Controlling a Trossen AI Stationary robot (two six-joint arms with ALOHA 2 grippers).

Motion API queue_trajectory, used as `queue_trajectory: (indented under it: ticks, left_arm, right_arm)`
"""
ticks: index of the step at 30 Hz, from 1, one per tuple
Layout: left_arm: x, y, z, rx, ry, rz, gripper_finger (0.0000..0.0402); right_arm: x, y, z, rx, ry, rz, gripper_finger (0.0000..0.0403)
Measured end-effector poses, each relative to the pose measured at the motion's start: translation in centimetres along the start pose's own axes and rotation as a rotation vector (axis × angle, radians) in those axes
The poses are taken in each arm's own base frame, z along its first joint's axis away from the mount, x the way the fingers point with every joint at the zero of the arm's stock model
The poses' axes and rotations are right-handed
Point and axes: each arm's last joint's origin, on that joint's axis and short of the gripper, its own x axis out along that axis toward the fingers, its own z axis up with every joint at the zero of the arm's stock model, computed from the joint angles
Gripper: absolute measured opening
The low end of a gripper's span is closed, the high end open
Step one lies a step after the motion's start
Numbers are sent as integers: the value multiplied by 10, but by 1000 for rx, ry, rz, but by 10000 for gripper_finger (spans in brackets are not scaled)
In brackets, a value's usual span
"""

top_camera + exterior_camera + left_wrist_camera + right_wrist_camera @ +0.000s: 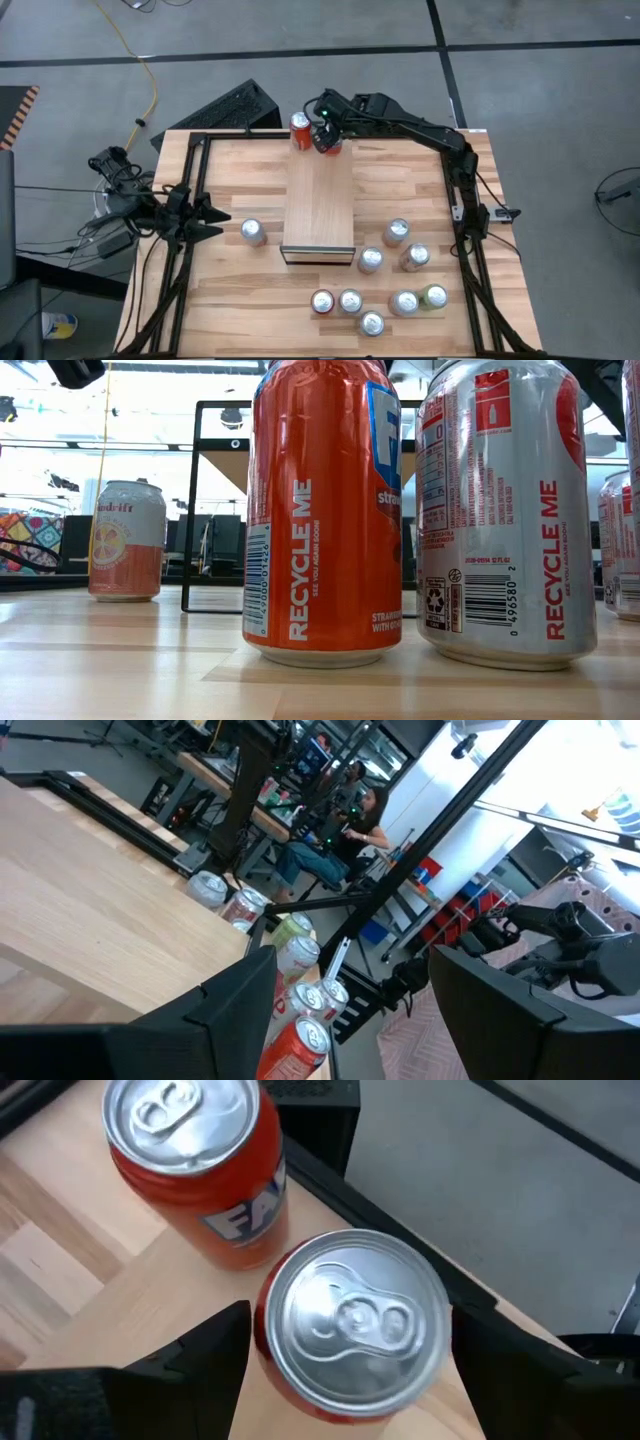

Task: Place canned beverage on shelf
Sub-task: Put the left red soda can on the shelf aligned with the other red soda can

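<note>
Right gripper (345,1350) straddles an upright red can (352,1320) at the shelf's (318,205) far end, fingers spread wide either side. Whether they grip it is unclear. Left gripper (212,222) waits open, well apart.

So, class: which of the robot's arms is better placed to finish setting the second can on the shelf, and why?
The right. Its gripper already straddles a can at the shelf's far end, beside another can. The left gripper waits by the table's left edge.
</note>
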Motion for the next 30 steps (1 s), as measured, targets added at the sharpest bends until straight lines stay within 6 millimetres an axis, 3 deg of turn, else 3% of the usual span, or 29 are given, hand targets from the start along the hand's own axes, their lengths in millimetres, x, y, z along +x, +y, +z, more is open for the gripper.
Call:
queue_trajectory:
  ticks: [7,16,22,30]
  left_arm:
    - [0,0,0,3,-7,12,251]
    - [0,1,0,4,-7,14,251]
    - [0,1,0,6,-5,15,251]
    - [1,2,-3,22,14,28,251]
  right_arm:
    - [-1,-1,0,-1,-1,-1,313]
    - [-1,-1,-1,-23,15,-3,252]
    - [-5,4,-3,-178,20,45,210]
    - [-7,2,-3,-389,43,148,218]
